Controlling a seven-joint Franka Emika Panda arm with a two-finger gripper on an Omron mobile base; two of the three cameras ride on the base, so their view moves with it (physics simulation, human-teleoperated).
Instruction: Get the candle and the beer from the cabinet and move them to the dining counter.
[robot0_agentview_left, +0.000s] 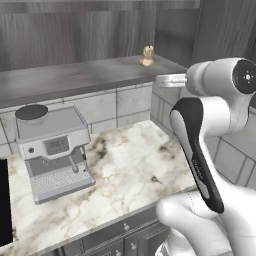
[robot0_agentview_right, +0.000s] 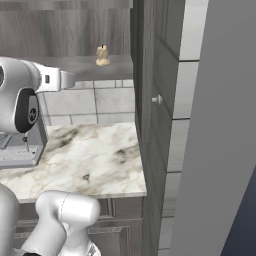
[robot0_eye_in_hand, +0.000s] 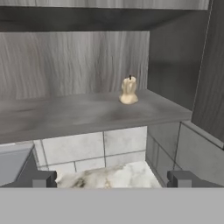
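A marble surface (robot0_agentview_left: 125, 160) is stretching under the open cabinet (robot0_eye_in_hand: 78, 57), a coffee machine (robot0_agentview_left: 52, 150) sitting at its left. The arm is rising bent, forearm levelled toward the shelf (robot0_eye_in_hand: 83, 114). The gripper (robot0_eye_in_hand: 111, 179) is hanging wide apart, holding nothing, below the shelf edge. The candle (robot0_eye_in_hand: 128, 90) is standing upright near the shelf's right end, open shelf spreading leftward.

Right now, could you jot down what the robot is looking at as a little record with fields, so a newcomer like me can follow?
target: small cream-beige lumpy wax candle, upright
target location: on the dark grey-brown wooden cabinet shelf, near its right end
hand: hand open, empty, pointed at the shelf from a distance, below the candle's level
below shelf: white marble worktop veined grey-brown
also on worktop: grey coffee machine, left side
beer bottle: not spotted
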